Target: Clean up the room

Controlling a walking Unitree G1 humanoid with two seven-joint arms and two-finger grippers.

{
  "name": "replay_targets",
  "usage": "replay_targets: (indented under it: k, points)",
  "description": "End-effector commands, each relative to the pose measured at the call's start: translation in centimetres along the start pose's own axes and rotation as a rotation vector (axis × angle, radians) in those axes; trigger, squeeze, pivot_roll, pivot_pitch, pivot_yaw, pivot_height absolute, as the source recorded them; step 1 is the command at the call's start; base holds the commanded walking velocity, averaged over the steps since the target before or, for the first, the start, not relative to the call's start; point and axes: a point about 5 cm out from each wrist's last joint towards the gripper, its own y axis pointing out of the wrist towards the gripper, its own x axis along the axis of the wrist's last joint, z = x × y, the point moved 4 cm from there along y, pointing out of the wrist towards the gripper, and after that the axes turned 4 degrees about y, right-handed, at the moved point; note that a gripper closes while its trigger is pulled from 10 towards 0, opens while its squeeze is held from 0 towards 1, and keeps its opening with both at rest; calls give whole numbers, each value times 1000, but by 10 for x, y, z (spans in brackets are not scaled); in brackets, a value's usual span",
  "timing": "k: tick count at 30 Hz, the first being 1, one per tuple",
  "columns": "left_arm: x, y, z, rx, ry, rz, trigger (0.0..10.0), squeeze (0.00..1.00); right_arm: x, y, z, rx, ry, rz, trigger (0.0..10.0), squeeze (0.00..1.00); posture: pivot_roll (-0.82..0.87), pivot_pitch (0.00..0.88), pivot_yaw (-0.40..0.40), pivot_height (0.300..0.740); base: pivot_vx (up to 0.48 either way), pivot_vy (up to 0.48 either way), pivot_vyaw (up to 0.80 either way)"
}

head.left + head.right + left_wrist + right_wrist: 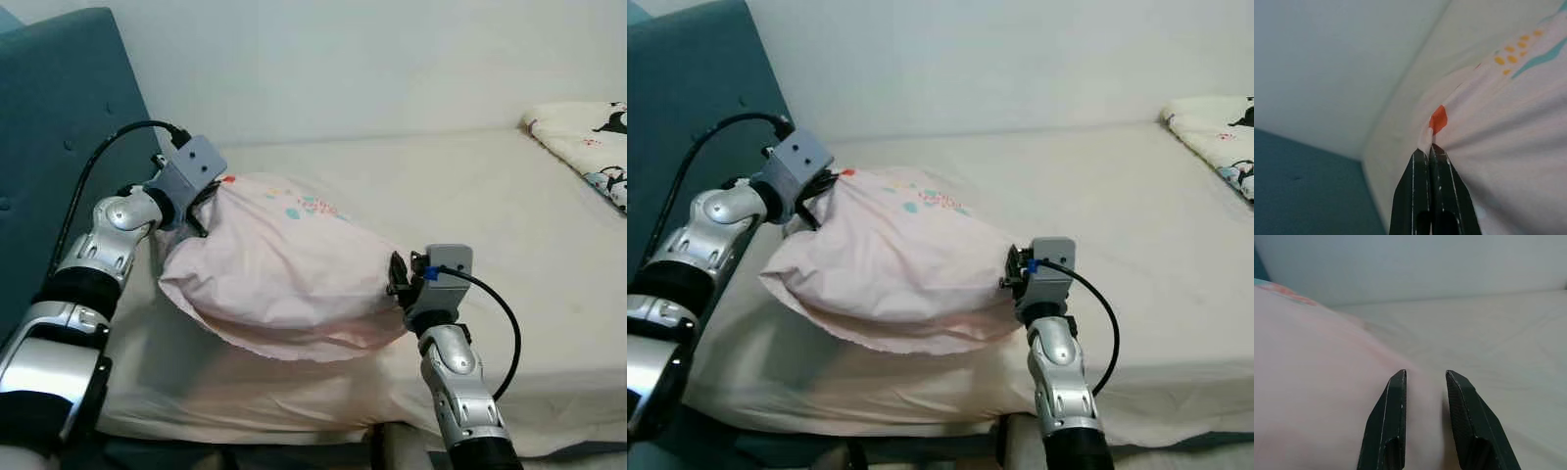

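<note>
Pink pillow (279,269) lies on the bed (490,206), near the head end, just beside the teal headboard (59,117). It sits on the cream sheet, bulged up in the middle, its lower edge drooping toward the mattress's near side.

Left pincer (1431,149): fingers pressed together, clamped on a small fold of the pillow's corner by the red print mark. Fabric runs taut from that pinch.

Right pincer (1425,377): fingers apart, a gap between them, pillow cloth directly ahead and beneath. In the head views it sits against the pillow's opposite end (1019,274), but no fold is seen between the fingers; counts as open, not gripping.

A folded patterned blanket (588,142) lies at the far right of the bed, well apart from the work.

Judged step: squaring the pillow up at the head of the bed.

Risks:
- Left hold is thin, a corner tuck only. A lift or tug could pull the cloth free, and the pillow would flop back.
- With only one end held, the pillow would swing or twist when moved.
- Near edge lies a little way in from the mattress's edge; a sideways drag might slide it off the mattress.
- Right fingers closing without cloth gathered between them would miss.
</note>
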Motion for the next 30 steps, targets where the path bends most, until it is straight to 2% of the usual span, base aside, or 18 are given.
replay_targets:
  k: [1, 3, 5, 6, 7, 8, 10, 12, 13, 14, 17, 19, 22, 23, 24, 25, 26, 30]
  points:
    - [-10, -9, 16, 43, 54, 32, 0, 0, -9, -3, 4, 11, 6, 27, 10000, 0, -30, 0, 35, 566, 0, 0, 0]
    - [-12, -9, 10, 19, 21, 27, 0, 0, -11, -4, 6, 19, 7, 36, 10000, 0, -28, 0, 34, 566, 0, 0, 0]
    - [-14, -12, -19, -115, -87, -26, 0, 0, -22, -6, 12, 53, 3, 90, 10000, 0, -28, 0, 33, 566, 0, 0, 0]
    - [-14, -12, -19, -115, -87, -26, 0, 0, -22, -6, 12, 53, 3, 90, 10000, 0, -28, 0, 33, 566, 0, 0, 0]
    - [-14, -17, -48, -254, -180, -81, 0, 0, -30, -9, 16, 68, -4, 125, 10000, 0, -26, 0, 30, 566, 0, 0, 0]
    - [-14, -17, -48, -254, -180, -81, 0, 0, -30, -9, 16, 68, -4, 125, 10000, 0, -26, 0, 30, 566, 0, 0, 0]
    - [-12, -21, -69, -333, -275, -124, 0, 0, -35, -11, 16, 65, -8, 144, 10000, 0, -25, 0, 27, 566, 0, 0, 0]
    - [-12, -21, -69, -333, -275, -124, 0, 0, -35, -11, 16, 65, -8, 144, 10000, 0, -25, 0, 27, 566, 0, 0, 0]
    - [-8, -22, -79, -353, -347, -149, 0, 0, -36, -12, 15, 59, -5, 150, 10000, 0, -24, 0, 25, 566, 0, 0, 0]
    - [-8, -22, -79, -353, -347, -149, 0, 0, -36, -12, 15, 59, -5, 150, 10000, 0, -24, 0, 25, 566, 0, 0, 0]
    - [13, -23, -114, -366, -620, -242, 0, 0, -40, -12, 10, 23, -3, 170, 10000, 0, -24, 0, 17, 566, 0, 0, 0]
    - [19, -22, -123, -360, -681, -261, 0, 0, -41, -12, 6, 4, -4, 179, 10000, 0, -26, 0, 13, 566, 0, 0, 0]
    - [22, -21, -130, -349, -704, -262, 0, 0, -42, -11, 2, -13, 1, 186, 10000, 0, -27, 0, 10, 566, 0, 0, 0]
    - [13, -15, -132, -273, -668, -203, 6157, 0, -42, -9, -4, -30, 11, 193, 10000, 0, -29, 0, 11, 566, 0, 0, 0]
    - [13, -15, -132, -273, -668, -203, 6157, 0, -42, -9, -4, -30, 11, 193, 10000, 0, -29, 0, 11, 566, 0, 0, 0]
    - [7, -13, -128, -237, -680, -176, 10000, 161, -43, -8, -7, -37, 9, 201, 10000, 0, -30, 0, 12, 566, 0, 0, 0]
    - [3, -13, -123, -218, -708, -158, 10000, 1000, -43, -7, -8, -41, 10, 205, 10000, 0, -31, 0, 14, 566, 0, 0, 0]
    - [-10, -16, -111, -175, -757, -115, 10000, 1000, -45, -6, -11, -52, 15, 214, 10000, 0, -32, 2, 15, 566, 0, 0, 0]
